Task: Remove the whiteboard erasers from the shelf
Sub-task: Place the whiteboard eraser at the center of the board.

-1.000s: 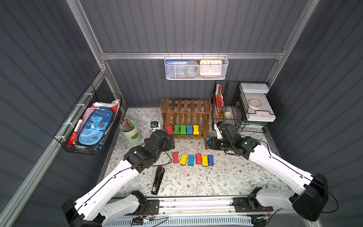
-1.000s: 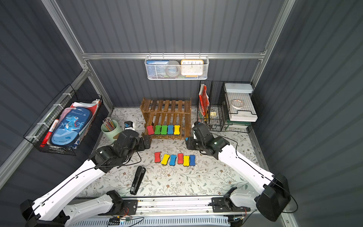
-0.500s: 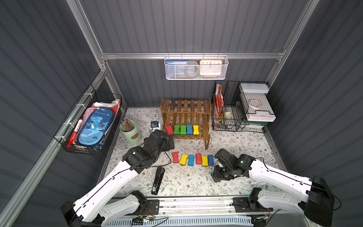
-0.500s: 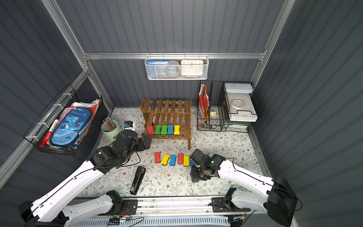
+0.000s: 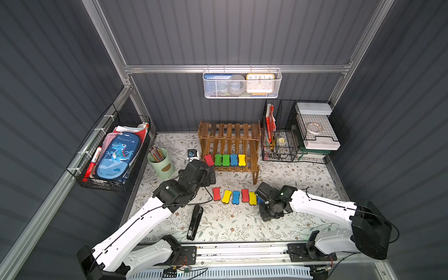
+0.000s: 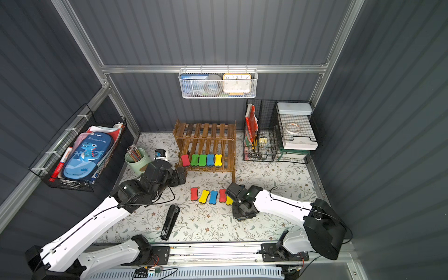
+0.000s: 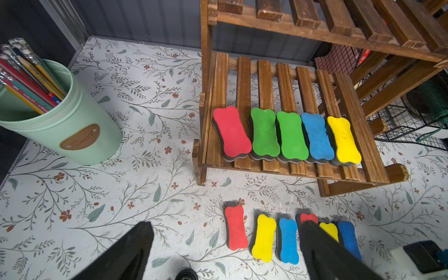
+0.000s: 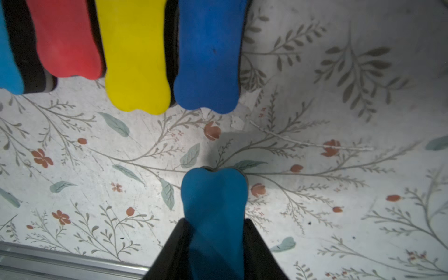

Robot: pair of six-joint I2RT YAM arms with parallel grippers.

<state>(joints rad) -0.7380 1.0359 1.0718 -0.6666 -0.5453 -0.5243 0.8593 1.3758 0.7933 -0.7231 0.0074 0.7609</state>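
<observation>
The shelf (image 5: pixel 229 135) (image 6: pixel 206 135) (image 7: pixel 286 80) is a brown slatted rack at the back. Its lower tier carries several whiteboard erasers (image 5: pixel 225 160) (image 6: pixel 201 160): red (image 7: pixel 232 133), two green, blue and yellow. Several more erasers lie in a row (image 5: pixel 232 196) (image 6: pixel 208 196) on the table in front. My right gripper (image 5: pixel 268 217) (image 6: pixel 241 218) (image 8: pixel 215 221) is low over the table, just in front of that row's right end. It is shut on a blue eraser (image 8: pixel 214 194). My left gripper (image 5: pixel 211 175) (image 6: pixel 180 175) (image 7: pixel 225 224) stands open by the shelf's front left leg, holding nothing.
A black stapler (image 5: pixel 195 221) lies near the front rail. A green pencil cup (image 5: pixel 161 162) and a small sharpener (image 5: pixel 192 155) stand left of the shelf. A black wire-mesh organiser (image 5: pixel 298 133) fills the back right. A wire basket (image 5: pixel 109 155) hangs on the left wall.
My right arm has swung from the shelf's right front corner down to the front of the table, carrying the blue eraser, then slowed. My left arm has hardly moved.
</observation>
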